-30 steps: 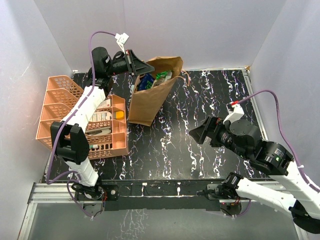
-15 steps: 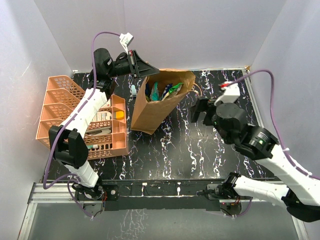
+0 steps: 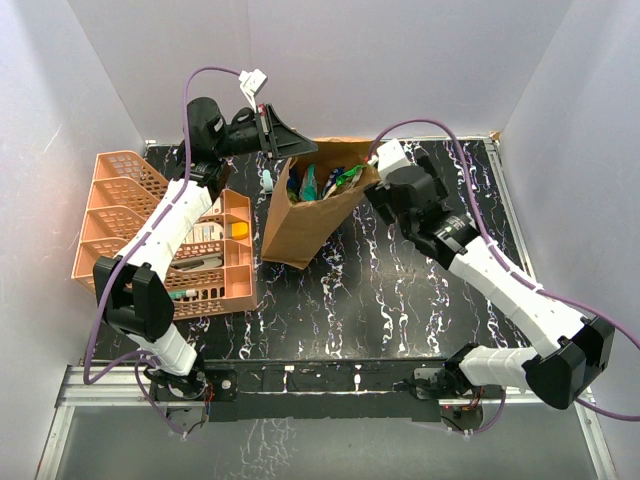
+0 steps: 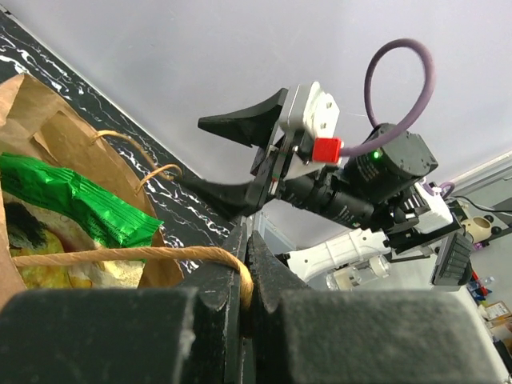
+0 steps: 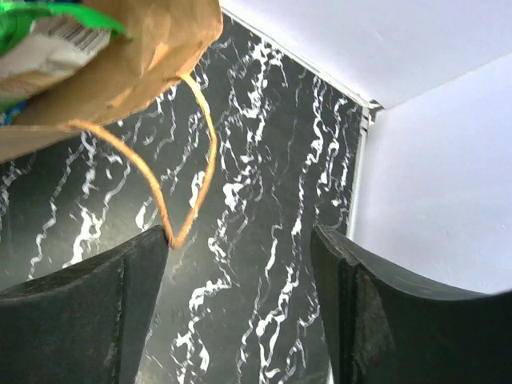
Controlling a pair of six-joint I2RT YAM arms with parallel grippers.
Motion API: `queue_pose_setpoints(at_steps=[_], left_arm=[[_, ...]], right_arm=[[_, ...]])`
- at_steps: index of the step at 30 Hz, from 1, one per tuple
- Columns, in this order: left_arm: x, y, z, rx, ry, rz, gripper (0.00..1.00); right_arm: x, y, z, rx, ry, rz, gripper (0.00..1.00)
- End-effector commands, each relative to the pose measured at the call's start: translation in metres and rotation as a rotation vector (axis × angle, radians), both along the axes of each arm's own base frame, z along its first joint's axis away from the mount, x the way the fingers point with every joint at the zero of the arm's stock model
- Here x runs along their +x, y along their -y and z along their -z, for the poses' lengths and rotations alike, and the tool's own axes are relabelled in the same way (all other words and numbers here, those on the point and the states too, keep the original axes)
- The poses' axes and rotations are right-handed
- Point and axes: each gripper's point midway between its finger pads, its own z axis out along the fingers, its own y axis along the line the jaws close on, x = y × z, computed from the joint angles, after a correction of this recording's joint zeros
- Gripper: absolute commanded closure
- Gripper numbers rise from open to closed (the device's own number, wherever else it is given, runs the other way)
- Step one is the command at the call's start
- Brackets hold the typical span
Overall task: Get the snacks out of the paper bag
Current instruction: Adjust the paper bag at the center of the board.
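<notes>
Though unclear from above, left tool point(image 4: 246, 248) clamps paper bag's point(image 4: 44, 120) handle point(image 4: 120, 254); right tool point(image 5: 240, 240) gapes.

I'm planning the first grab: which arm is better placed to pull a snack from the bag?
Right. The right gripper stands open at the mouth of the bag, near the snacks. The left gripper is shut on a handle, so it is not free.

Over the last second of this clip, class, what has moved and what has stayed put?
The right gripper swung away from the near side to the right rim of the paper bag, jaws open. The bag shifted slightly. The left gripper stays clamped on its handle; the snacks remain inside; the orange tray is unmoved.
</notes>
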Motion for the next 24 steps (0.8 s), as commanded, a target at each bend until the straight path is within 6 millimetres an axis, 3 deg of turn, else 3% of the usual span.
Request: queue_pose_setpoints(at_steps=[1,4,9,11,13,14,19,24], left_arm=[[-0.028,-0.006,-0.039,-0.010,0.134,0.017,1.00],[-0.020,-0.005,-0.037,0.012,0.132,-0.014,1.00],[-0.009,-0.003,-0.036,0.023,0.107,-0.028,1.00],[-0.004,-0.002,-0.036,0.024,0.105,-0.039,1.00],[0.003,-0.001,-0.039,0.023,0.120,-0.054,1.00],[0.009,-0.001,-0.039,0.030,0.129,-0.070,1.00],[0.052,0.009,-0.038,0.038,0.165,-0.113,1.00],[0.081,0.021,-0.071,-0.009,0.285,-0.093,1.00]], right_arm=[[0.025,-0.032,-0.036,0.039,0.122,-0.198,0.33],[0.032,-0.042,-0.027,0.046,0.100,-0.238,0.43],[0.038,-0.046,-0.013,0.045,0.077,-0.242,0.43],[0.040,-0.045,-0.010,0.044,0.081,-0.230,0.58],[0.040,-0.043,-0.007,0.044,0.056,-0.216,0.87],[0.037,-0.042,-0.005,0.059,0.036,-0.204,0.92],[-0.002,-0.070,0.004,0.262,-0.120,-0.333,0.93],[-0.053,-0.108,0.024,0.480,-0.325,-0.485,0.93]])
